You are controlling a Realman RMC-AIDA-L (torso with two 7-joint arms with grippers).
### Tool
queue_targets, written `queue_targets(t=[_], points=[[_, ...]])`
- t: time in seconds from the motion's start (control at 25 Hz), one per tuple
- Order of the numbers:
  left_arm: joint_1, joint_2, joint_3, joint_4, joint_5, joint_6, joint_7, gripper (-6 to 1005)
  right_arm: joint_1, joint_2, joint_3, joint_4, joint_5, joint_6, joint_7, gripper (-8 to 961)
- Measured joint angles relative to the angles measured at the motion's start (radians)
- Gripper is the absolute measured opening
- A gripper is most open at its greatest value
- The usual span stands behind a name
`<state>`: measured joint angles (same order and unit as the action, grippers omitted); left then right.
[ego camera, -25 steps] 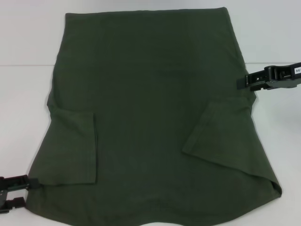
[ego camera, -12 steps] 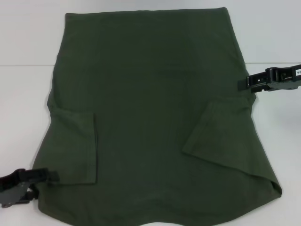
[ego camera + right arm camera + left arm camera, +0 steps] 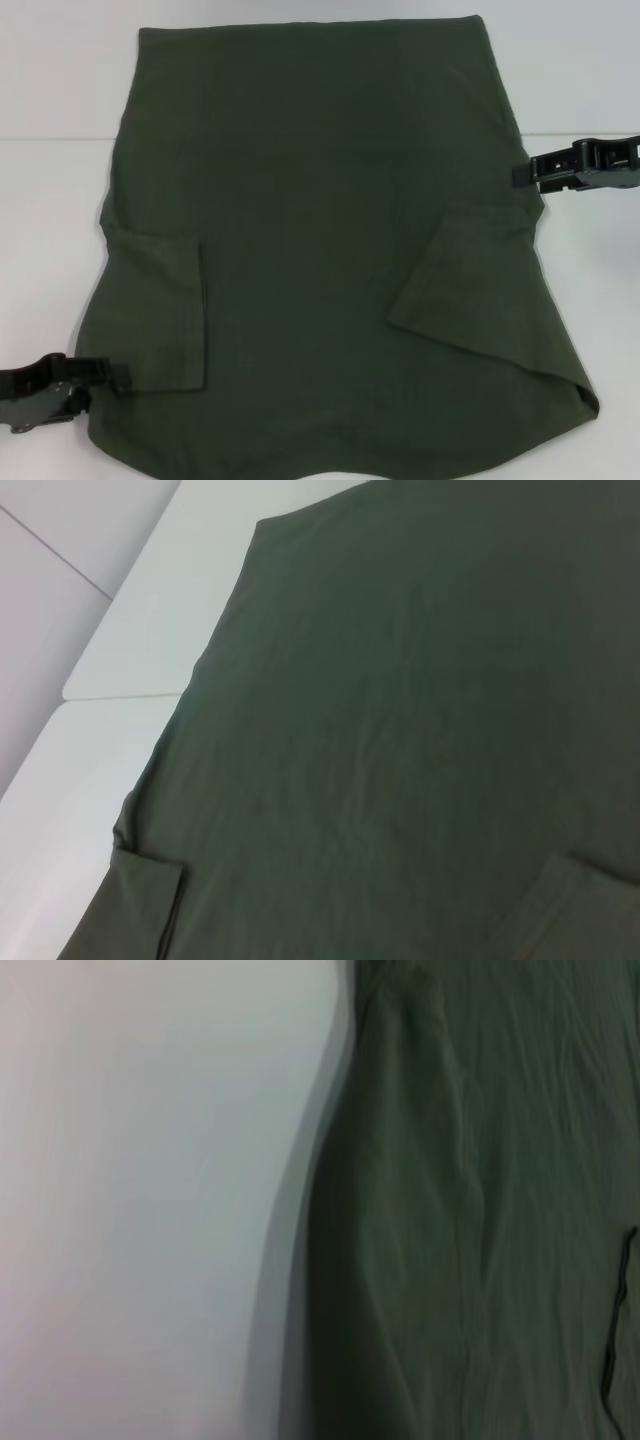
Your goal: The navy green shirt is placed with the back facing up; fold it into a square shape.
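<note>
Left hand (image 3: pixel 105 375) farther onto shirt (image 3: pixel 320 250)

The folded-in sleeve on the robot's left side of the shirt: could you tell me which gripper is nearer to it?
Left. The left gripper sits at that sleeve's near outer corner; the right gripper is across the shirt, at its opposite edge.

matt cloth shirt (image 3: pixel 320 250), smooth table (image 3: pixel 60 230)
</note>
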<state>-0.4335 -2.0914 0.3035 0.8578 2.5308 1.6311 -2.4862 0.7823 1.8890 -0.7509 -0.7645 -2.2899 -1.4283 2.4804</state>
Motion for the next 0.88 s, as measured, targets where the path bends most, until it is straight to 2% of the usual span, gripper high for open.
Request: queue_targets(t=[0.24, 0.48, 0.6, 0.8, 0.88], points=[[-0.003, 0.002, 0.007, 0.002, 0.006, 0.004, 0.001, 609, -0.006, -0.002, 0.001, -0.013, -0.003, -0.035, -0.008, 578], [-0.004, 0.005, 0.003, 0.016, -0.011, 0.038, 0.039, 404, -0.032, -0.01, -0.005, -0.059, -0.066, -0.159, -0.036, 578], [-0.004, 0.011, -0.004, 0.014, -0.045, 0.073, 0.078, 200, -0.055, -0.015, 0.001, -0.065, -0.116, -0.195, -0.039, 578], [-0.009, 0.02, -0.01, 0.007, -0.091, 0.115, 0.116, 26, -0.104, -0.023, -0.007, -0.066, -0.145, -0.216, -0.044, 578], [-0.011, 0.022, -0.01, 0.007, -0.095, 0.115, 0.116, 26, -0.115, -0.02, -0.01, -0.066, -0.172, -0.228, -0.047, 578]])
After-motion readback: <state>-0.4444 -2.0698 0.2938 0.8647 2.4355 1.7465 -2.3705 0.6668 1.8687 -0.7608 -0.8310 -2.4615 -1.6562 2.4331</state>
